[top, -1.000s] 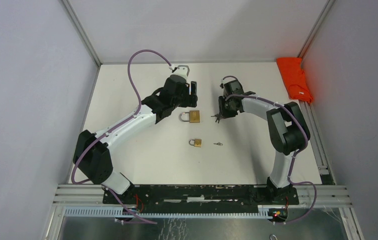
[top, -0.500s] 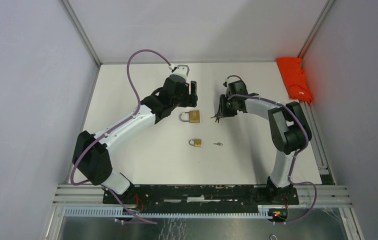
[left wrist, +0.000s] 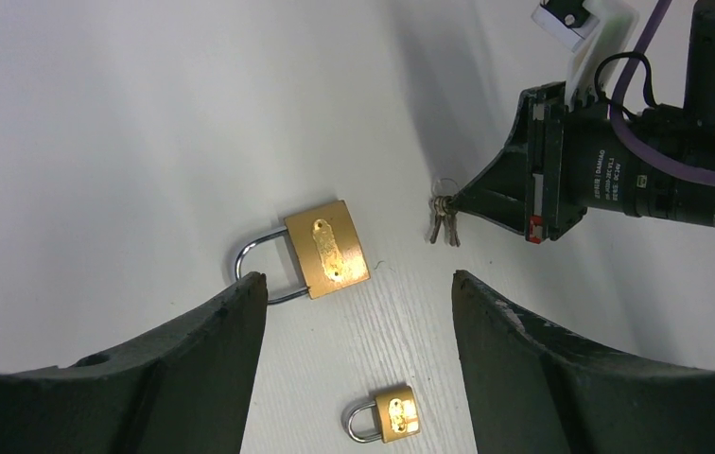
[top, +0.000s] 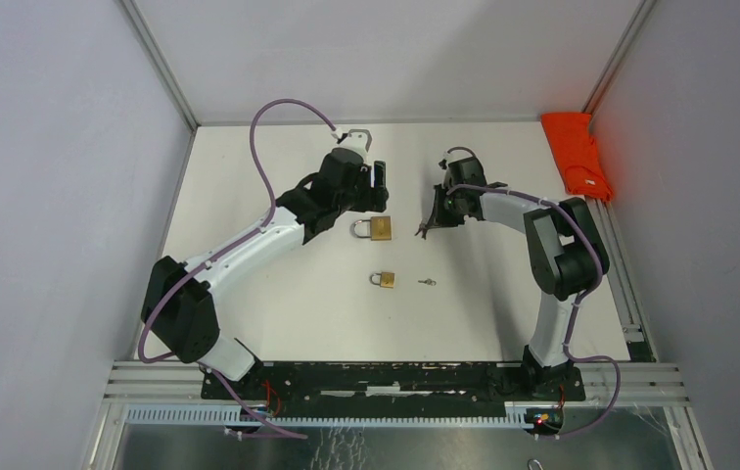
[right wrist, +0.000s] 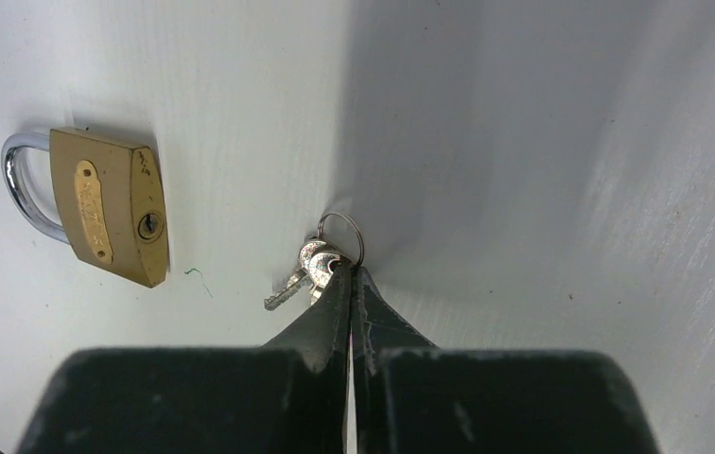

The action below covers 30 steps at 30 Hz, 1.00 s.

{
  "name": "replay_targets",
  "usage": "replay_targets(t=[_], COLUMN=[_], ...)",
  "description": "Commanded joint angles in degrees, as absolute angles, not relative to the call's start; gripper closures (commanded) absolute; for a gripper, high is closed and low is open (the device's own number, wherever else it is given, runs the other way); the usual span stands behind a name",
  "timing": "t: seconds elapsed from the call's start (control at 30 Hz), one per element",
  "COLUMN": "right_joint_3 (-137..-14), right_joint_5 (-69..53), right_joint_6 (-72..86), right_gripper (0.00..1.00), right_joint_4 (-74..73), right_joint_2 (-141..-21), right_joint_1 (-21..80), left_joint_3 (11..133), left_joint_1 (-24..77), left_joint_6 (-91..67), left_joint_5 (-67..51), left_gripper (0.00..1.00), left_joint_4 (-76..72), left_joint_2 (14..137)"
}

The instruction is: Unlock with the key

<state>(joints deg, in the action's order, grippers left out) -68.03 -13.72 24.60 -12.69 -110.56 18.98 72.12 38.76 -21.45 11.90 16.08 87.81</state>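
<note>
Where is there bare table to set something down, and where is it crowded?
Bare: the near strip between the small padlock and the arm bases; the far strip along the back wall; the corner left of the left arm. Crowded: the middle, where large padlock, key bunch, single key, left gripper and right gripper sit close.

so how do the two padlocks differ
The big padlock is clearly larger than the small padlock. The big padlock lies farther back, beside the key bunch; the small padlock lies nearer the front, beside a lone key. Both are brass with closed silver shackles, lying flat, shackles pointing left in the top view.
</note>
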Motion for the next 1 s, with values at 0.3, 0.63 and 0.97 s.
replay_targets(t=[0.3, 0.63, 0.97], right_joint_3=[-62.0, -61.7, -65.5], right_joint_5=[-13.5, -12.7, -15.4], right_joint_6=[19.0, 15.5, 17.7], right_gripper=[1.0, 0.9, 0.69], right_joint_4=[-7.2, -11.4, -10.9], right_joint_2=[-96.4, -93.9, -104.3], right_joint_1=[18.9, 18.9, 18.9], left_joint_3=[65.0, 62.2, 62.5], left_joint_1=[39.1, 39.1, 39.1], left_joint_6=[-20.6, -20.9, -20.9], left_joint_5=[0.7, -5.9, -3.4], left_gripper=[0.35, 0.41, 0.39], left_joint_4=[2.1, -5.8, -3.3], left_joint_2=[85.7, 87.8, 86.2])
